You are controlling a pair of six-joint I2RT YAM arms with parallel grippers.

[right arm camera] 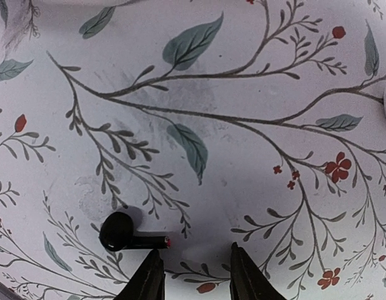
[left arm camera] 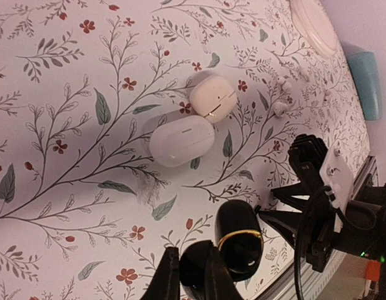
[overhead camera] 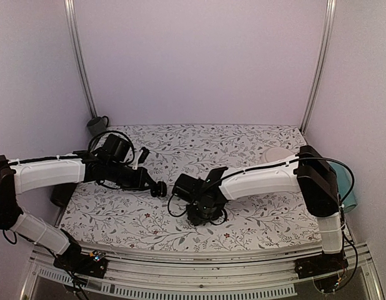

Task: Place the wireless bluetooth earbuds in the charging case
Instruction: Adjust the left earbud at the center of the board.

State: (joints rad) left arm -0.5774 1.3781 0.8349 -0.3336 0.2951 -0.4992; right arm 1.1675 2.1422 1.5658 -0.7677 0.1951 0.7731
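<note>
The charging case (left arm camera: 238, 247) is a glossy black puck with a gold rim, hinged open and held up above the flowered cloth. My left gripper (left arm camera: 191, 250) is shut on one black half of it (left arm camera: 196, 269). In the top view the case (overhead camera: 159, 189) sits at the left arm's tip, mid-table. One black earbud (right arm camera: 121, 232) lies flat on the cloth, its short red-tipped stem pointing right. My right gripper (right arm camera: 193, 250) hovers low over the cloth, open with nothing between its fingers. Its left fingertip (right arm camera: 152, 262) is just below the end of the stem.
One open white pebble-shaped case lies on the cloth beyond the black case. A white round dish (left arm camera: 315, 25) and a teal object (left arm camera: 368, 81) are at the far right. A grey cup (overhead camera: 97, 125) stands in the back left corner.
</note>
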